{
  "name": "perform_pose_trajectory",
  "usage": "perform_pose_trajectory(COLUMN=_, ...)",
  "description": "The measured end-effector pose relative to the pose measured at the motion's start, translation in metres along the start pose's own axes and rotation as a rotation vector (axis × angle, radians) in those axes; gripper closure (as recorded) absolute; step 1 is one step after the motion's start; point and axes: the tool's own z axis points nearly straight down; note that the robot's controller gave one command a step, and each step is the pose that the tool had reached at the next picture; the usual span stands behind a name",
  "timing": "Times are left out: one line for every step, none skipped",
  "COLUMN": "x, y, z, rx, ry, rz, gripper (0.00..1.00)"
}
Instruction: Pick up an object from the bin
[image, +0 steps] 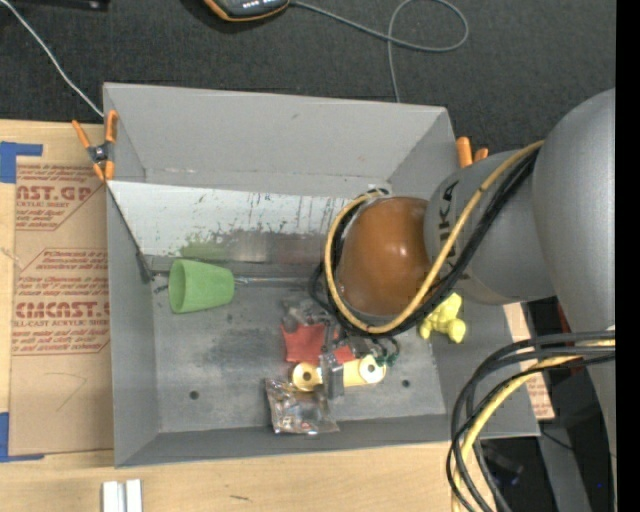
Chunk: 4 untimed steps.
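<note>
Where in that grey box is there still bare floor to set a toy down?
Front left is bare, between the green cup, the bin's left wall and the clear crinkly packet. A thin strip lies free behind, right of the cup. Crowded: centre, where the pincer sits by a red piece, and a yellow toy on the right.

A green cup is seen lying on its side at the left; a yellow toy is seen well apart at the right.
</note>
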Motion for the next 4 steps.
perform_pose_trajectory(x=0.015, y=0.005, z=-0.002, rx=0.009, ry=-0.056, rz=-0.139, gripper=1.00)
perform_pose_trajectory(x=0.015, y=0.005, z=-0.002, rx=0.009, ry=-0.057, rz=-0.139, gripper=1.00)
perform_pose_trajectory(x=0.006, y=0.027, z=-0.105, rx=0.009, ry=-0.058, rz=-0.192, gripper=1.00)
perform_pose_trajectory(x=0.006, y=0.027, z=-0.105, rx=0.009, ry=-0.058, rz=-0.192, gripper=1.00)
